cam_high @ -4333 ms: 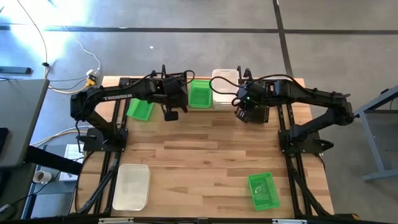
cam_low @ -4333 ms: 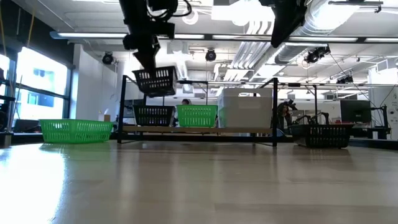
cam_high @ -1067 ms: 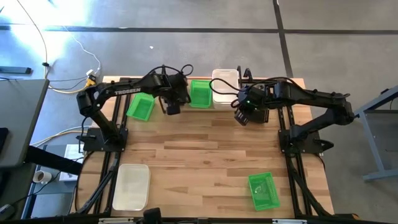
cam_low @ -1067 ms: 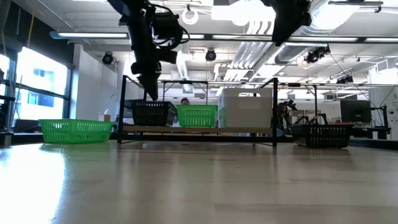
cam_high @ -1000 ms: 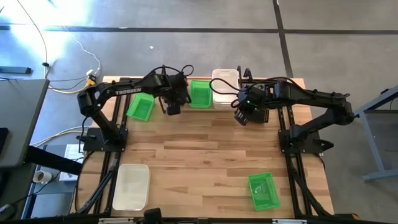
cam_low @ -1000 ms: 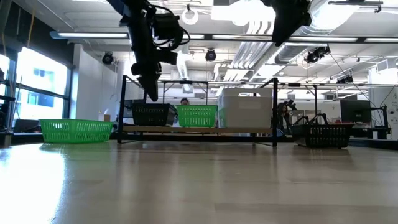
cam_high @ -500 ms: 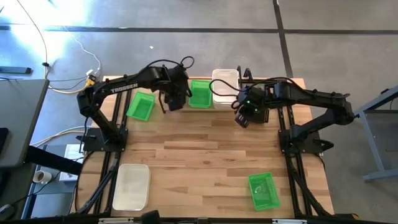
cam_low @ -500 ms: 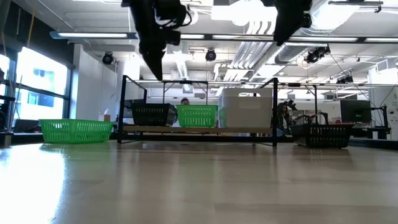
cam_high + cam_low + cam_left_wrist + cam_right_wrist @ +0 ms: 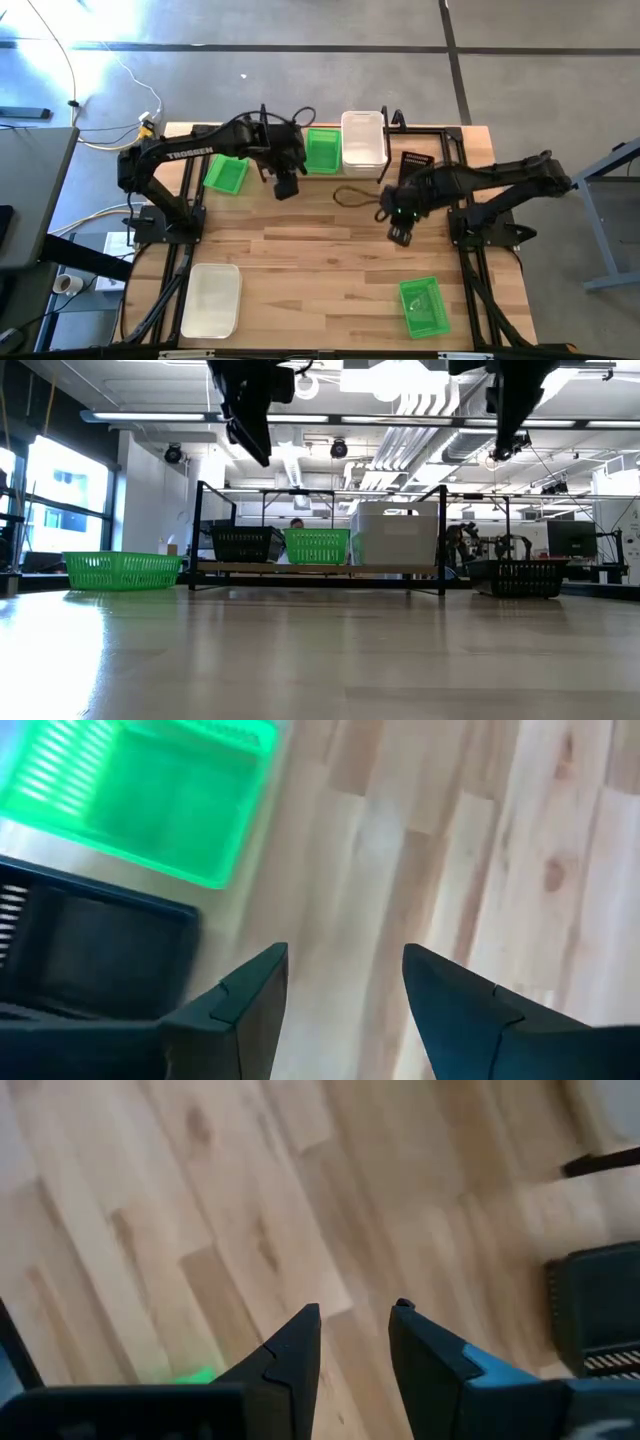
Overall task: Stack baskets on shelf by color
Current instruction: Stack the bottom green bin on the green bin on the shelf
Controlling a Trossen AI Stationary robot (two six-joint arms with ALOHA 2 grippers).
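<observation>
The shelf point(image 9: 320, 568) stands along the table's far edge. On its board, left to right, sit a black basket point(image 9: 245, 543), a green basket point(image 9: 322, 150) and a white basket point(image 9: 363, 140). Another black basket point(image 9: 415, 163) rests on the table right of the shelf. A green basket point(image 9: 226, 172) lies far left, a white one point(image 9: 211, 298) near left, a green one point(image 9: 423, 305) near right. My left gripper point(image 9: 285, 185) hangs open, high in front of the shelf. My right gripper point(image 9: 400, 235) hangs open over bare table. Neither holds anything.
The shelf's black wire frame point(image 9: 443, 540) rises at both ends. A loop of black cable point(image 9: 355, 195) hangs from the right arm over the table's middle. Bare wood point(image 9: 320, 260) lies between the shelf and the near baskets.
My left gripper has risen from just above the shelf's black basket and come a little toward the near edge, opening. My right gripper has swung away from the black basket at the far right toward the table's near edge.
</observation>
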